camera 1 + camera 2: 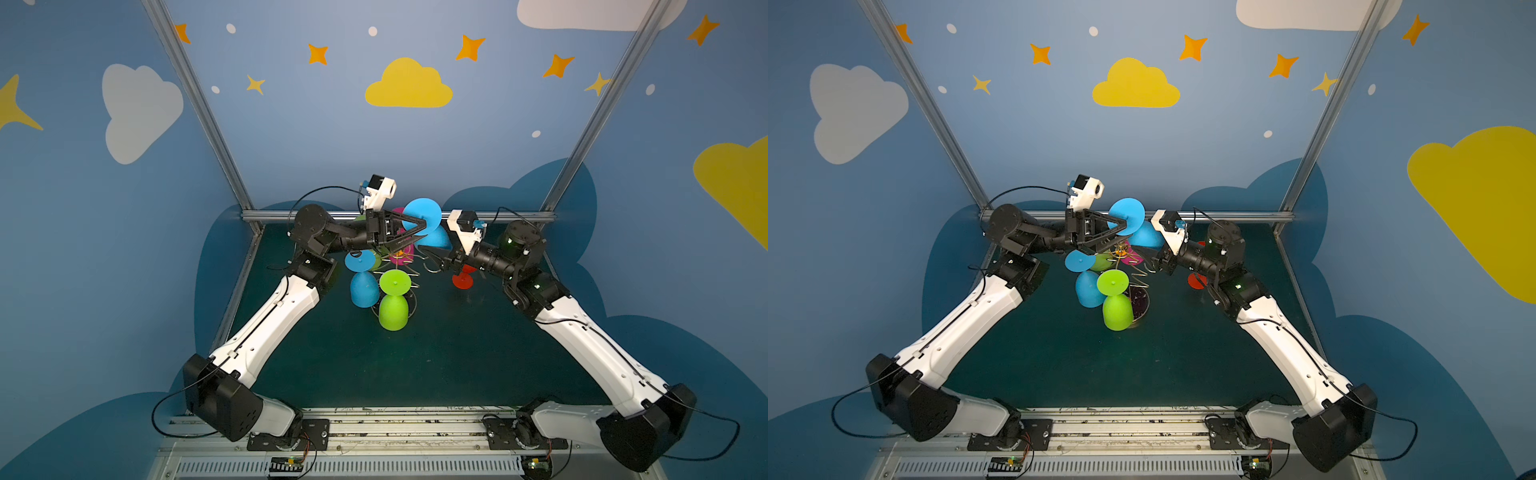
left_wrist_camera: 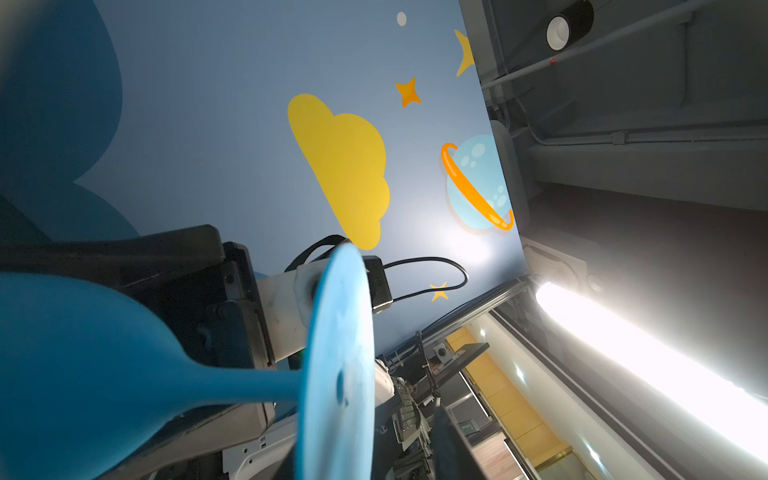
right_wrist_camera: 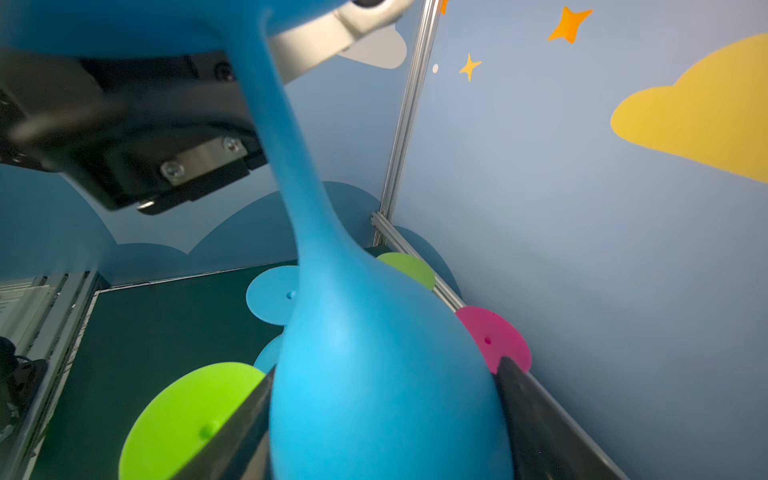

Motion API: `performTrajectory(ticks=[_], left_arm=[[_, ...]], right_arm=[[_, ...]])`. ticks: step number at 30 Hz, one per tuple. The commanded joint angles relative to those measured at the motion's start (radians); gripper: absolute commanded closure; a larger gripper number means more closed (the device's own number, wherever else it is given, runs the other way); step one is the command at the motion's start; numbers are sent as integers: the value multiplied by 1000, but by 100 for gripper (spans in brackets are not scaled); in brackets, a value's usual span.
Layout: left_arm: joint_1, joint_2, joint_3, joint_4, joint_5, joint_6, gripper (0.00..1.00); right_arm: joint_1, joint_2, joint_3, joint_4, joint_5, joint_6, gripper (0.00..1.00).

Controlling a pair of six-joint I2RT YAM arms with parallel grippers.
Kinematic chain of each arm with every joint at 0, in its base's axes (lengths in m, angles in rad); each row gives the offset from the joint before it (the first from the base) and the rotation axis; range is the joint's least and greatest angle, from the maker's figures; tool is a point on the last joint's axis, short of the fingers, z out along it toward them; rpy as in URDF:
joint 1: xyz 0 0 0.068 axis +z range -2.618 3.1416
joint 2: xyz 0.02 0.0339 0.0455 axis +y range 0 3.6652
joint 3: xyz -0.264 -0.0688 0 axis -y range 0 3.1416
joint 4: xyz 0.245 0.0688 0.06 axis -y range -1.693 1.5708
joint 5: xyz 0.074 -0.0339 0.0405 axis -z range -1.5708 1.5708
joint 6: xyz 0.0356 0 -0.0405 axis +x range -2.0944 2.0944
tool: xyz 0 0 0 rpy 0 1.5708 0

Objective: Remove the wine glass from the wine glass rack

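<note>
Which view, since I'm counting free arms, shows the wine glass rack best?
A top view: the wine glass rack shows its gold arms and dark base behind the green wine glass, partly hidden; both top views show it. The wrist views show no rack, mainly the raised blue wine glass.

no words, numbers, labels or brand marks can be read on the wine glass [image 1: 422,212], the wine glass rack [image 1: 1139,300], the walls [image 1: 291,124] or the bench [image 1: 415,365].
</note>
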Motion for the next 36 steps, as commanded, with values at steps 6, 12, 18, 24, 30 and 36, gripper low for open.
performTrajectory(ticks=[6,12,18,24,30,36], left_arm=[[21,-77,15,-265,-60,317,29],[25,-108,26,-438,-171,601,28],[12,-155,0,-549,-384,1034,30],[-69,-203,-121,-426,-588,1524,32],[-125,-190,-169,-301,-649,1841,36],[-166,-157,-165,-253,-681,1977,39]], right_arm=[[5,-116,66,-236,155,60,82],[5,-176,116,-441,264,106,90],[4,-165,210,-649,315,162,96],[6,-149,245,-734,306,195,100],[9,-108,287,-789,264,211,100],[25,-62,324,-823,245,220,100]])
